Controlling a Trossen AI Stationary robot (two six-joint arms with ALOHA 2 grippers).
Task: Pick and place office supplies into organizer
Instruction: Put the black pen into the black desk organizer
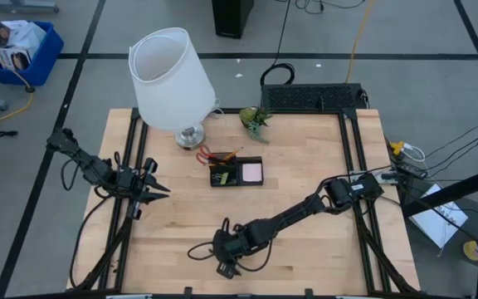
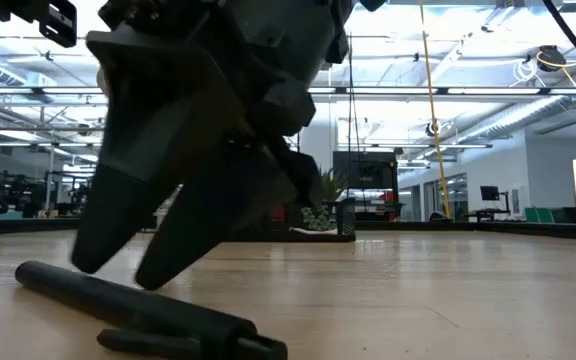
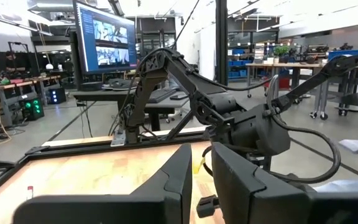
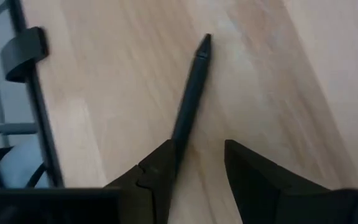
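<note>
R gripper [image 1: 222, 267] low at table's near edge, fingers [image 4: 160, 171] apart w/ a gap between, nothing clamped; tips just over the wood, black pen [image 4: 191, 99] lying flat beside one finger, touching or nearly so, can't tell which. In low view same gripper [image 2: 133, 270] tilted over pen [image 2: 138, 312], tips close above barrel. L gripper [image 1: 158, 193] parked at table's left side, off the surface, fingers [image 3: 173, 180] narrow, only a thin slit between, holding nothing.

Biggest to smallest otherwise:
- Wooden table [image 1: 305, 183], pale butcher-block top.
- White lamp [image 1: 171, 79] w/ metal base, back-left area.
- Black wire rack [image 1: 314, 97] at back edge, right of centre.
- Organizer [image 1: 236, 172], low black tray, mid-table just in front of lamp base; well apart from R gripper.
- Pink sticky pad [image 1: 251, 171] in organizer's right compartment.
- Small green plant [image 1: 255, 119] between lamp and rack.
- Scissors [image 1: 199, 153], red handles, at organizer's back-left corner.
- Orange pencils [image 1: 225, 155] along organizer's back side.
</note>
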